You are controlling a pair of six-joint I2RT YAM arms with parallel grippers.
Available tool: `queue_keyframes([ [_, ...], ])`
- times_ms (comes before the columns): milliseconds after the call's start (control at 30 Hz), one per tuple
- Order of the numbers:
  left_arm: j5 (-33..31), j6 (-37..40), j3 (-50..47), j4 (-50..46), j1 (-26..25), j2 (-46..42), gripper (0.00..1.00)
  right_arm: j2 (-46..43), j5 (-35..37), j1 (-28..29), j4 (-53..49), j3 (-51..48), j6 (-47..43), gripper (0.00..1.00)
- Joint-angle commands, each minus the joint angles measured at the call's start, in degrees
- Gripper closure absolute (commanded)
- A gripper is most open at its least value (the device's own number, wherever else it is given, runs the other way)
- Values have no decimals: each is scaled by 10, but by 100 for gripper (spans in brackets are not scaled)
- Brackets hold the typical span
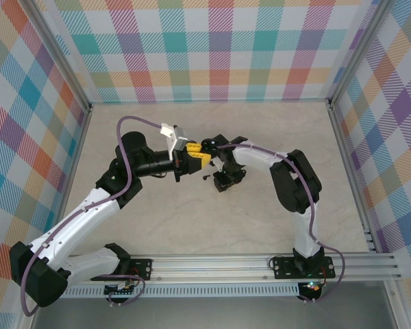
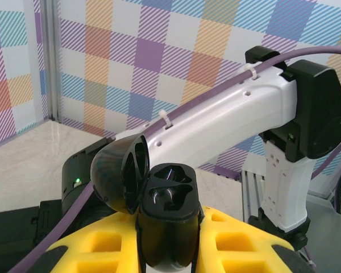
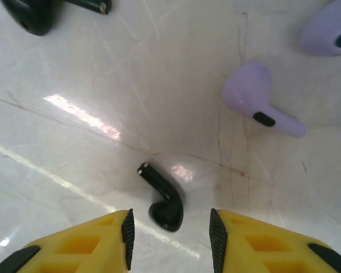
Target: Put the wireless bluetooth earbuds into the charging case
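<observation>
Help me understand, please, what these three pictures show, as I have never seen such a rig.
These are two robot arms bolted to a table with checked walls around it. The overhead picture looks down on the left arm and the right arm. The other two pictures come from cameras on the wrists. In the left wrist view, the left gripper is shut on a black charging case, whose lid is open and whose sockets look empty. In the right wrist view, the right gripper is open, and a black earbud lies on the table between its fingertips, not gripped. A lavender earbud lies farther off.
</observation>
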Motion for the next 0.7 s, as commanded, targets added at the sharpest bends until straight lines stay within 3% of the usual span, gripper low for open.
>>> queue_keyframes([
  [0, 9, -4, 4, 13, -5, -10, 89, -44, -36, 2, -11, 7, 37, 59],
  [100, 10, -4, 5, 13, -5, -9, 89, -54, -82, 3, 0, 2, 57, 63],
  [300, 11, -5, 5, 14, -5, -9, 89, -43, -115, 3, 4, -7, 84, 85],
  [667, 12, -5, 4, 14, -5, -8, 89, -3, -90, 3, 9, -25, 112, 90],
])
